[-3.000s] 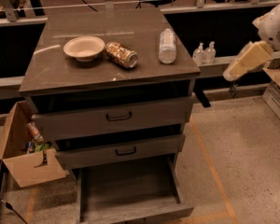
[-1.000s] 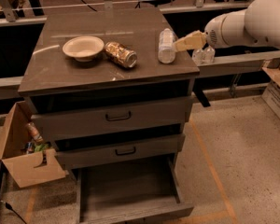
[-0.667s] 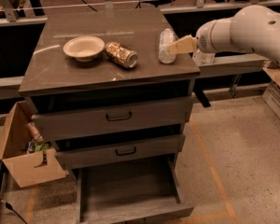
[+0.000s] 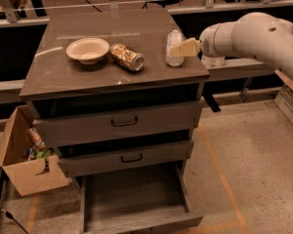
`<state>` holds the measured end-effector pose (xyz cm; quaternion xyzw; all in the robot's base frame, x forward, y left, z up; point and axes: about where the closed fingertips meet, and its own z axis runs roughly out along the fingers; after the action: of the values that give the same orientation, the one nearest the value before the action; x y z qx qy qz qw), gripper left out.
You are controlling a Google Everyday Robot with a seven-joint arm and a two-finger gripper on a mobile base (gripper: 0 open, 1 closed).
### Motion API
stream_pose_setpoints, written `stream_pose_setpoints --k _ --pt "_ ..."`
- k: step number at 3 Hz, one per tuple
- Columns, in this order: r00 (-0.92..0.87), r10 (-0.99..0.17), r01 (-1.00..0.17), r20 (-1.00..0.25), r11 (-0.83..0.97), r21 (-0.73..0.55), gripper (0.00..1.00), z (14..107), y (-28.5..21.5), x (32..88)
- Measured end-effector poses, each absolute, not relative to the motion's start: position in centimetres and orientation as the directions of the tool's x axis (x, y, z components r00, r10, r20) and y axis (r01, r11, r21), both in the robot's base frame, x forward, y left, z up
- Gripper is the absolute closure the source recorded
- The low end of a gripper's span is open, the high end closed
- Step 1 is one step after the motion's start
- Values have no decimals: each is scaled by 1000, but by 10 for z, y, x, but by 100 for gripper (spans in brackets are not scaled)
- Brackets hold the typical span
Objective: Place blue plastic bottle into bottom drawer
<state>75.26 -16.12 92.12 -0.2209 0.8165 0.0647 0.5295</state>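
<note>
Blue plastic bottle (image 4: 172,55) upright on cabinet top (image 4: 63,77), near right edge, well right of gold can (image 4: 127,57) and bowl (image 4: 88,49). Gripper (image 4: 184,48) at bottle's right side, seemingly touching; width of opening and any hold not discernible. Bottom drawer (image 4: 134,199) pulled out at floor level.

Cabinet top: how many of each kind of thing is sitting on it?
bowl: 1
gold can: 1
blue plastic bottle: 1
Total: 3
The robot's hand is just beside the blue plastic bottle.
</note>
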Motion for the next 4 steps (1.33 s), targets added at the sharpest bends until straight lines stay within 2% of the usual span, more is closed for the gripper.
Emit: stream_pose_setpoints --k 4 --pt "-323 -72 -291 -944 956 27 0 891 -126 806"
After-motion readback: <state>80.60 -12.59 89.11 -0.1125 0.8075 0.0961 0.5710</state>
